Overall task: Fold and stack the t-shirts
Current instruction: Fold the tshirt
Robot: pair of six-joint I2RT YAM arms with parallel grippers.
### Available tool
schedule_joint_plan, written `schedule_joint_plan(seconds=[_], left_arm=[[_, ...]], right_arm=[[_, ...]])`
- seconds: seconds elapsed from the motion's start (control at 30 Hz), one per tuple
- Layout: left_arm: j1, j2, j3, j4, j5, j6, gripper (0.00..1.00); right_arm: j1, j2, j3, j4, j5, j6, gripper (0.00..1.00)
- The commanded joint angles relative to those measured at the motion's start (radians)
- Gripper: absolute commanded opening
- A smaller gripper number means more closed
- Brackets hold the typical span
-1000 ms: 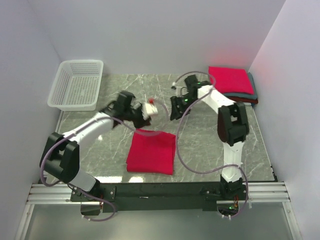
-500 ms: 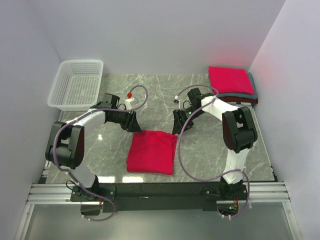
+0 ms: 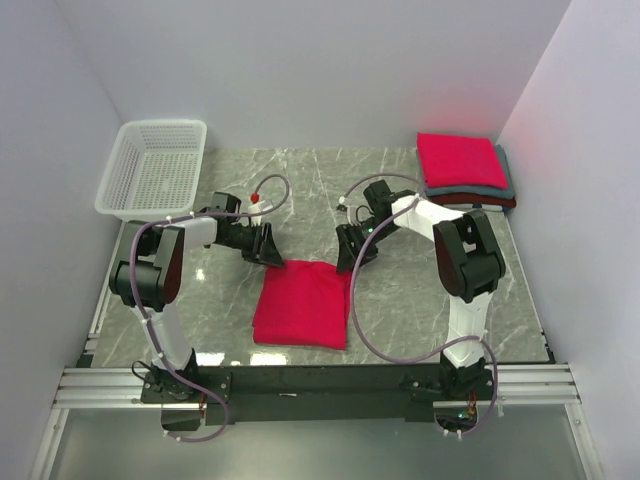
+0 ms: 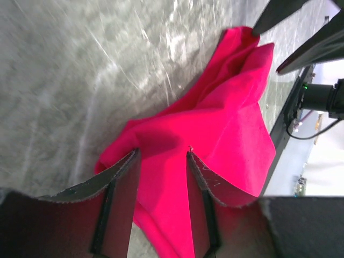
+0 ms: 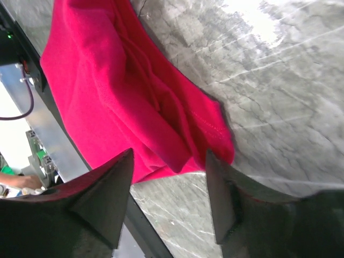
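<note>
Nearest the arm bases, the crimson t-shirt (image 3: 302, 303) lies folded flat on the marble worktop (image 3: 300, 190), where it lay a second ago. It is close to square, so its long axis is hard to call. Its sides run near to far and lean a little, putting the far edge slightly further right than the near edge. What has changed is at that far edge. A second ago both tools hung higher and further beyond the shirt, and now they have come down to its two far corners. The left tool (image 3: 268, 245) sits at the shirt's far left corner, and its wrist view shows the fingers (image 4: 122, 193) moderately apart over the rumpled corner, with nothing pinched. The right tool (image 3: 345, 250) sits at the far right corner, its fingers (image 5: 107, 193) spread wide and astride the layered cloth edge. From above I cannot tell whether either tool touches the cloth, and each wrist view cuts off much of the shirt. Well beyond the shirt to the left stands the white lattice basket (image 3: 155, 168). Well beyond it to the right is the stack: a red folded shirt (image 3: 462, 160) on top, with the grey shirt (image 3: 505, 180) and dark red shirt (image 3: 490, 202) showing only as edges beneath.
</note>
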Motion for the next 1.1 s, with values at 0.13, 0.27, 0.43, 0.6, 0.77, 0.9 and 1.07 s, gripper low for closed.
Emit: schedule_joint_plan(seconds=[0.13,0.27,0.43,0.6,0.77,0.9,1.07], left_arm=[[0.005,0.006,0.027,0.039,-0.038,-0.017,0.45],[0.007,-0.005,0.017,0.054,-0.057,-0.022,0.43],[0.01,0.0,0.012,0.055,-0.081,-0.02,0.42],[0.013,0.009,0.018,0.051,-0.095,-0.016,0.41],[0.024,-0.001,0.011,0.058,-0.118,-0.013,0.38],[0.041,-0.046,0.005,0.064,-0.077,-0.007,0.38],[0.05,-0.15,0.014,0.052,-0.087,0.019,0.44]], right_arm=[[0.017,-0.017,0.018,-0.012,0.009,-0.038,0.41],[0.014,-0.043,0.033,-0.042,0.037,-0.061,0.14],[0.001,-0.078,0.062,-0.097,0.078,-0.08,0.0],[-0.006,-0.083,0.061,-0.11,0.098,-0.092,0.0],[-0.015,-0.063,0.073,-0.085,0.156,-0.08,0.0],[-0.012,0.015,0.094,-0.05,0.179,-0.049,0.0],[-0.009,0.069,0.111,-0.009,0.216,-0.028,0.0]])
